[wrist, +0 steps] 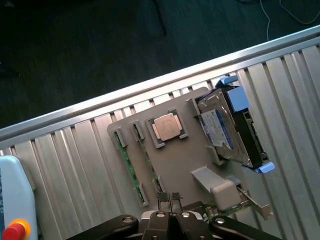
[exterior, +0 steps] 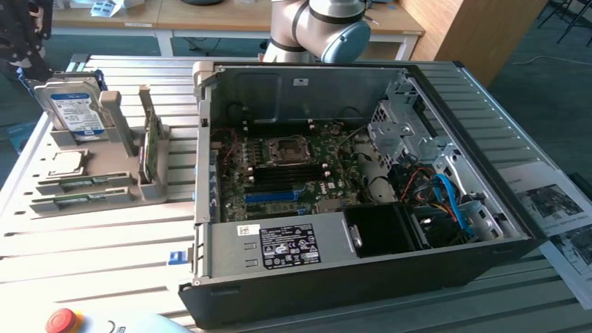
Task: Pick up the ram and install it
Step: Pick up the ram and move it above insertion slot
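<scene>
Below the wrist camera, the gripper (wrist: 169,196) hangs near the edge of the gray holder (wrist: 185,160), its fingertips pressed together with nothing between them. The ram (wrist: 147,159) lies in a slot of that holder, just beside a second green stick (wrist: 129,167) and close to the processor (wrist: 167,126). The hard drive (wrist: 225,127) stands at the holder's other end. On the exterior view's left, the holder sits beside the open case (exterior: 370,291); the black memory slots (exterior: 277,179) on the motherboard (exterior: 324,156) look empty to me. To pick well, I judge I should part the fingers, square them across the stick's long edges, descend at its middle, and stay clear of the neighbouring stick.
</scene>
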### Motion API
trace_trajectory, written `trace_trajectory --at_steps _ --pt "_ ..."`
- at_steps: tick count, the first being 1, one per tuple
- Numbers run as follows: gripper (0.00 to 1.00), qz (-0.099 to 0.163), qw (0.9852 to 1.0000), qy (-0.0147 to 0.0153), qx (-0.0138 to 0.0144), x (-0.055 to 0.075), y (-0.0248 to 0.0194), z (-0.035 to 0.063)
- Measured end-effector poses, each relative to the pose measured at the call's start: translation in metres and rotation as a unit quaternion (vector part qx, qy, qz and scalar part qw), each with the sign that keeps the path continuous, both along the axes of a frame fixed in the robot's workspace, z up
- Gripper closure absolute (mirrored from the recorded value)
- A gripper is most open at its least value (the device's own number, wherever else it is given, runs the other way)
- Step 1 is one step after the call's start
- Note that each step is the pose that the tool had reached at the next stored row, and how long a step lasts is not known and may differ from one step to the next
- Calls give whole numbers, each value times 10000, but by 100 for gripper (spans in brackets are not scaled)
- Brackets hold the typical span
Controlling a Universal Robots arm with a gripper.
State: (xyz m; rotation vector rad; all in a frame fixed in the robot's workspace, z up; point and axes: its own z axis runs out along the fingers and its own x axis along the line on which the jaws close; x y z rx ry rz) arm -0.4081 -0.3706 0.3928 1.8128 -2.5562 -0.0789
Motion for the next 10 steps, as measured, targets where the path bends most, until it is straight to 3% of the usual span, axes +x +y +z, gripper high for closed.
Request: trace_trajectory --at_steps 5,10 --pt "90 460 9989 0 0 0 0 0" --pt "90 909 9959 0 0 0 0 0"
